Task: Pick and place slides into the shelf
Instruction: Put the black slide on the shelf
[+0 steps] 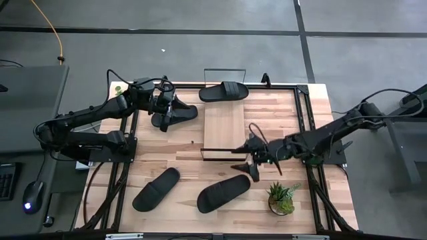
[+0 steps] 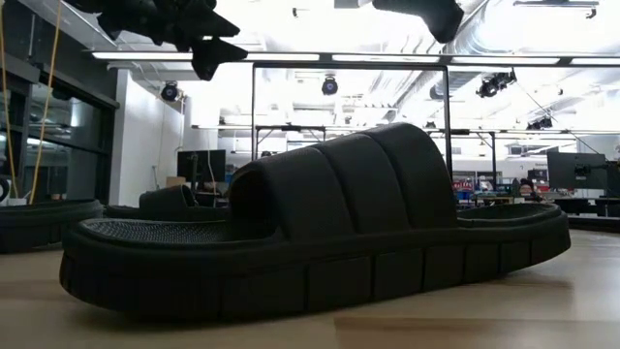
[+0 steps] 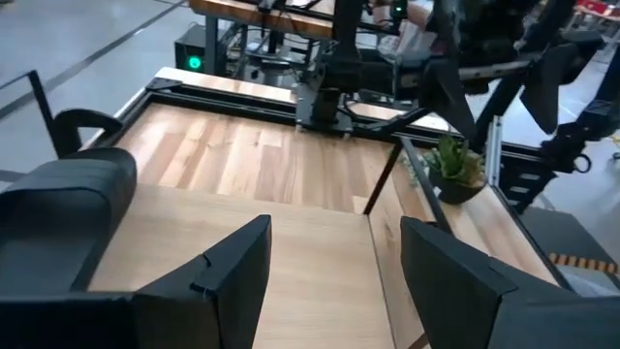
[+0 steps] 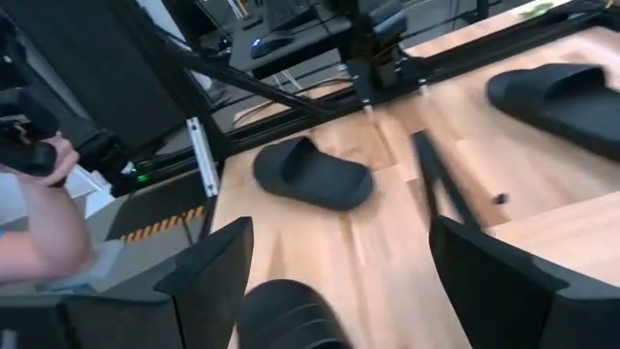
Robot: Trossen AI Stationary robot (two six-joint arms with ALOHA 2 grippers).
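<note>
The right gripper [image 1: 255,167], fingers wide, hangs by a slide [image 1: 223,193] at lower middle. It probably must drop and pinch. The left gripper [image 1: 167,107], upper left, is open too.

A small potted plant [image 1: 281,198] sits near my table's [image 1: 180,157] front right corner; a person's forearm [image 4: 44,228] shows beyond its edge.
</note>
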